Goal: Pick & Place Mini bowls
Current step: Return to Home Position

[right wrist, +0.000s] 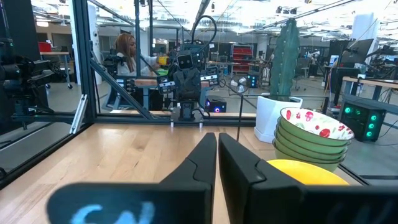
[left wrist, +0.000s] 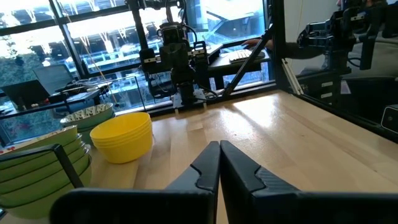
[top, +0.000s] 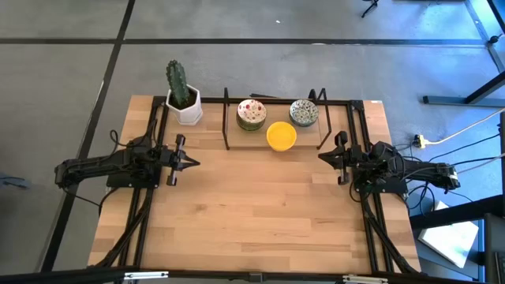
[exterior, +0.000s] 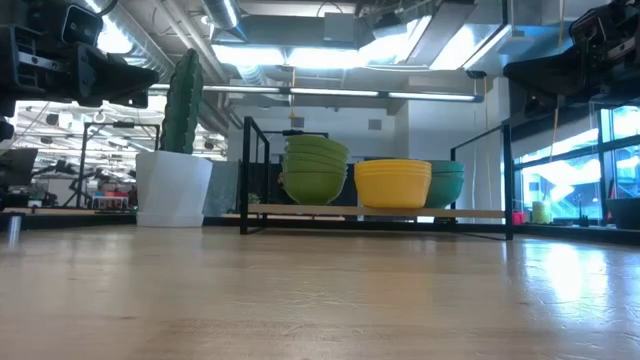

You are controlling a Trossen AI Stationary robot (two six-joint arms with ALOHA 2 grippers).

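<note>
Mini bowls (top: 281,135) stood stacked on the shelf (top: 226,118) at the table's (top: 237,229) far edge; they looked light, stiff, slick and chippable, best pinched across a rim. Left gripper (top: 192,163) and right gripper (top: 321,155) hung closed, empty, near the table's side edges.

Three stacks of mini bowls (top: 281,136); one cactus pot (top: 184,106); one shelf (top: 237,138).

Lighting: even overhead on the table, hard backlight toward the room.
High view: wooden table (top: 252,205) evenly lit, soft short shadows by the cactus pot (top: 188,106). Low view: ceiling lights (exterior: 250,52) blown out, pale sheen on the table at right, arms (exterior: 60,60) dark against them. Left wrist view: windows (left wrist: 74,37) glare white behind the yellow mini bowls (left wrist: 122,135).
</note>
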